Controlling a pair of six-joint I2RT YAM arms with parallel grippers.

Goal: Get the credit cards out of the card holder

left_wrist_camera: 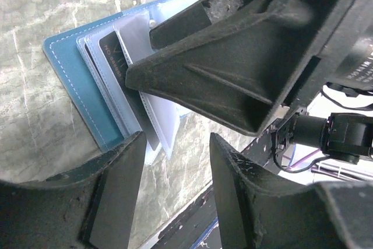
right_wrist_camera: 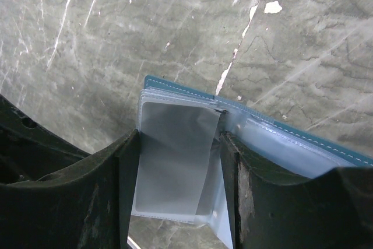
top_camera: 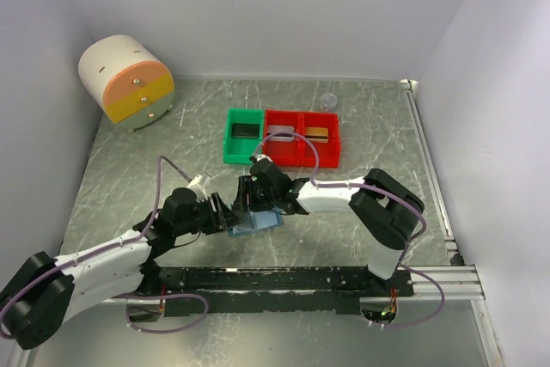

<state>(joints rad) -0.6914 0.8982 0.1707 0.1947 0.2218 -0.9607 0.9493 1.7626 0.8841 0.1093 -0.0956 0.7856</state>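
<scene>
- Beyond the arms, on the grey marbled desk (top_camera: 378, 126), you have a small green plastic bin (top_camera: 243, 158) with a dark rectangular card (top_camera: 245, 131) lying in it. Touching it is a red two-compartment plastic bin (top_camera: 301, 162). This one has a silvery-grey card (top_camera: 280, 133) in the compartment next to the green bin and a gold-copper card (top_camera: 318, 135) in the other.
- By my reading, that makes three cards out and sorted.
- Nearer you, between the two arms, the flat blue-grey two-panel card holder (top_camera: 258, 222) lies open on the desk, its clear plastic sleeves fanned out.
- Your left wrist view shows another dark card (left_wrist_camera: 113, 56) tucked in one sleeve. The job looks unfinished, with at least this one left to pull.
- Your left pincer (left_wrist_camera: 176, 150) hangs just beside the holder's near edge, fingers apart, nothing between them.
- Your right pincer (right_wrist_camera: 179, 138) has its fingers apart, gripping a sleeve with a grey card in it. The sleeve's edges meet both fingers, so I judge it clamped rather than loose.
- Whether other sleeves hide more cards, you cannot tell from these views.
</scene>
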